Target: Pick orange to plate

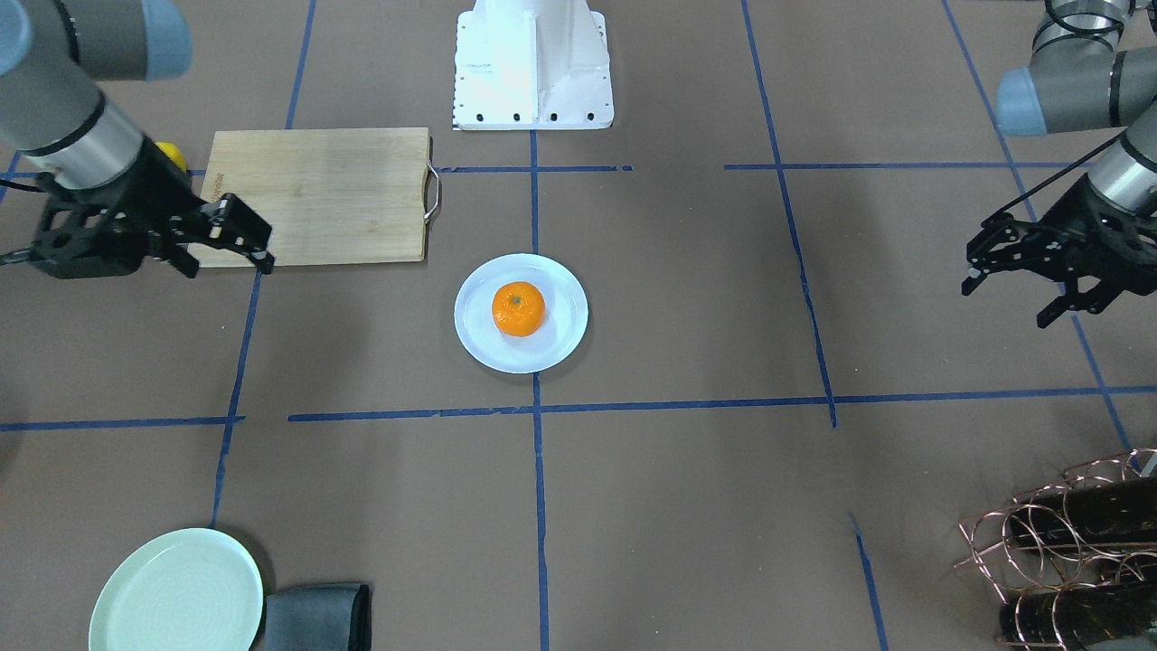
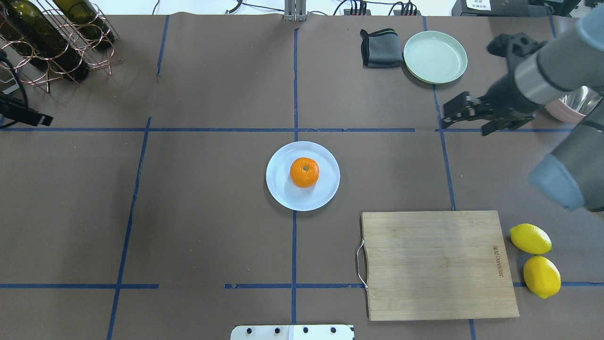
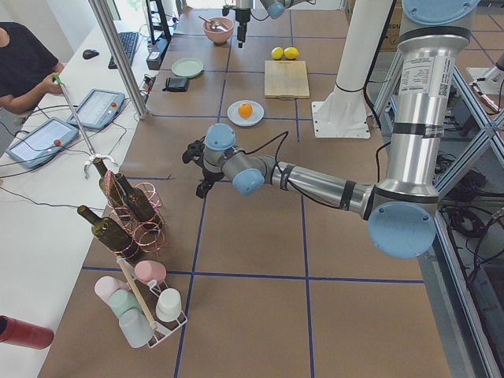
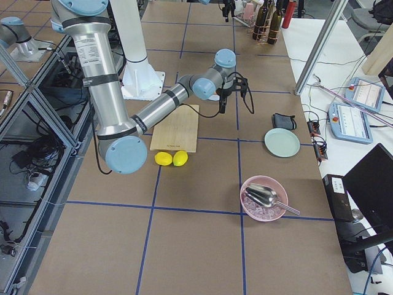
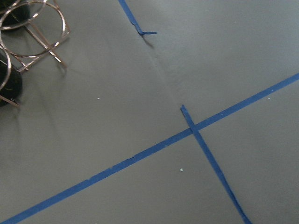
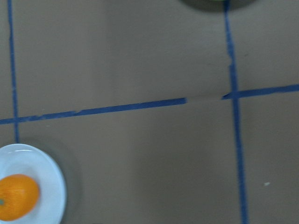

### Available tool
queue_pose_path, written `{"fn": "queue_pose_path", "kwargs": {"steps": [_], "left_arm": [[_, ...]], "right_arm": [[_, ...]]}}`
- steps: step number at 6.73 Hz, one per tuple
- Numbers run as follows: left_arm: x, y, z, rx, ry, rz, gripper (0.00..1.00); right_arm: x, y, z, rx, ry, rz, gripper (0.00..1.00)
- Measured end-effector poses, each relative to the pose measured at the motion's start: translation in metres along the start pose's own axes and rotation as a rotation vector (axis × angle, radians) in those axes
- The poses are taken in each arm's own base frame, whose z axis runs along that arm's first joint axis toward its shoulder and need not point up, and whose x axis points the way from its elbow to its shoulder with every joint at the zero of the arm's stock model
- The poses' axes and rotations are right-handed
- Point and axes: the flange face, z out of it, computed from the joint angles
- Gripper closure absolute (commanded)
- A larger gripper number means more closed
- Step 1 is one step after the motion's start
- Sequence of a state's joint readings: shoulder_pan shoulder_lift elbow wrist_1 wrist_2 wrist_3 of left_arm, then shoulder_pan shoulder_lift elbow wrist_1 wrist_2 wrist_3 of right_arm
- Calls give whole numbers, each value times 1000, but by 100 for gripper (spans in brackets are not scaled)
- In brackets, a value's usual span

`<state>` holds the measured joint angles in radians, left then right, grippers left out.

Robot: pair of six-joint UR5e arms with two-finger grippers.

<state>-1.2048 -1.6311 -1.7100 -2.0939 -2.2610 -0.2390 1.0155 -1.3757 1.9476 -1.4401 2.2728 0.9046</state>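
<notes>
Centre of the table: one orange rests on one bluish-white plate, stem dimple up, with neither gripper touching it.
Right gripper: at the left of the front-facing view, overlapping the lower-left corner of the cutting board there; its fingers are spread wide and hold nothing, well apart from the plate.
Left gripper: at the right edge of the same view, over bare table; its fingers are spread wide and hold nothing.
Cutting board: one, wooden, to the upper left of the plate in the front-facing view, its metal handle on the plate's side.
Lemons: two at the lower right of the overhead view, the upper lemon just beside the lower lemon.
Mint-green plate: one, at the top right of the overhead view, with one folded dark cloth just beside it.
Wire rack: one, at the top left of the overhead view, holding dark bottles; three show in the left side view.
Pink bowl: one, with one metal scoop lying in it.
</notes>
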Motion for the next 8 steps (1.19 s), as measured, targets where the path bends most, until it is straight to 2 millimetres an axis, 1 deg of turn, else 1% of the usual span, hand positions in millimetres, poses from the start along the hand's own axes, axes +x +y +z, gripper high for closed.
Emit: {"fn": "queue_pose_path", "kwargs": {"steps": [1, 2, 3, 4, 5, 6, 8], "left_arm": [[-39, 5, -23, -24, -44, 17, 0], [-71, 10, -47, -60, -81, 11, 0], [-94, 17, -65, -107, -93, -32, 0], [-108, 27, -74, -155, -71, -79, 0], [-118, 40, -75, -208, -36, -118, 0], [-126, 52, -71, -253, -16, -149, 0], [-131, 74, -65, -289, 12, -148, 0]], "right_arm": [[70, -9, -17, -3, 39, -69, 0], [130, -11, -34, -15, 73, -128, 0], [184, -8, -49, -35, 107, -183, 0], [224, -5, -64, -59, 132, -220, 0], [252, -4, -74, -83, 146, -244, 0], [265, -3, -78, -100, 152, -244, 0], [281, 0, -75, -120, 156, -225, 0]]}}
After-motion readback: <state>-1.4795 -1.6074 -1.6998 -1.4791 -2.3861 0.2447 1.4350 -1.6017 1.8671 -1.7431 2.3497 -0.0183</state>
